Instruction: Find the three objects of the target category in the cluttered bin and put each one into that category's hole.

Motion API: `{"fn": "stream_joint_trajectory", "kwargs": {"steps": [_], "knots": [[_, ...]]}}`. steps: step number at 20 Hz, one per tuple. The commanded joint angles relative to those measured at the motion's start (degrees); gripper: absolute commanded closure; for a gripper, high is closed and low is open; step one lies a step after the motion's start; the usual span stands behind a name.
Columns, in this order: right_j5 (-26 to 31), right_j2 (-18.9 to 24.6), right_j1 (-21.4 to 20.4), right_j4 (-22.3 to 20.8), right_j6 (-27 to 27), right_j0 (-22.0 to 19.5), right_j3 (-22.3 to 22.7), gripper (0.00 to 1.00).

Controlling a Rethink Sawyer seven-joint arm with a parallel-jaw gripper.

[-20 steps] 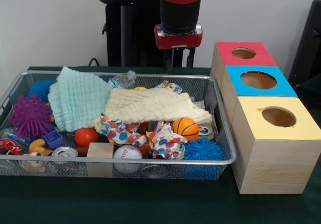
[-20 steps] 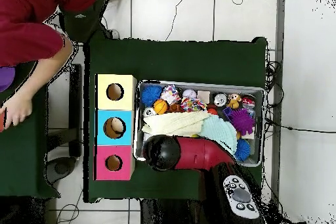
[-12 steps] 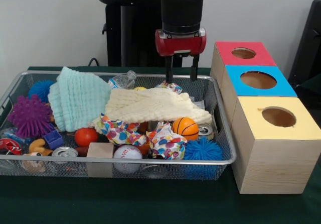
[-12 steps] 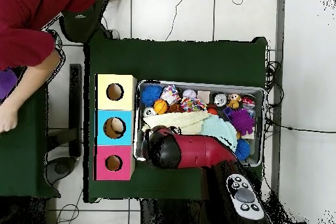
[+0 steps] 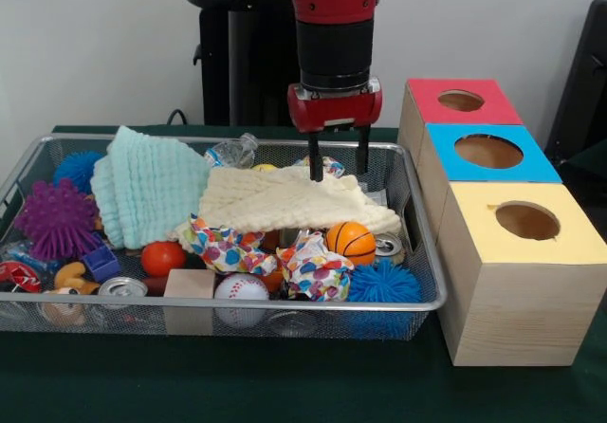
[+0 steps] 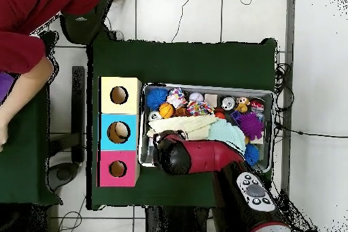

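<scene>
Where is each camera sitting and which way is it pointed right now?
Front view: sits across the table, facing the wire bin and the three hole boxes; the red arm comes down from the top, its open pincer just over the cream cloth.
Overhead view: hangs above, looking straight down; the arm reaches up from the bottom edge over the bin, hiding the pincer; a person's sleeve shows at top left.
Shared: bin, yellow box, orange ball, with sides reversed between views.
</scene>
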Motion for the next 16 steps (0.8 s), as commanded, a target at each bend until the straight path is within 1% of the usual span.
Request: {"fn": "stream_joint_trajectory", "kwargs": {"steps": [1,5,7,9,13,16], "knots": [[-4.83,3.93,4.85,-6.09,0.79,-2.46,-3.33,0.0],[-6.26,3.18,4.28,-7.66,2.26,-2.68,-1.91,0.0],[-6.63,2.34,3.96,-7.96,3.28,-2.1,-1.12,0.0],[-7.24,1.08,1.77,-7.97,5.01,-1.06,0.96,0.0],[-5.85,0.35,-1.53,-6.84,6.87,0.21,4.04,0.0],[-5.69,-2.15,-6.13,-5.44,9.59,2.67,7.76,0.0]]}}
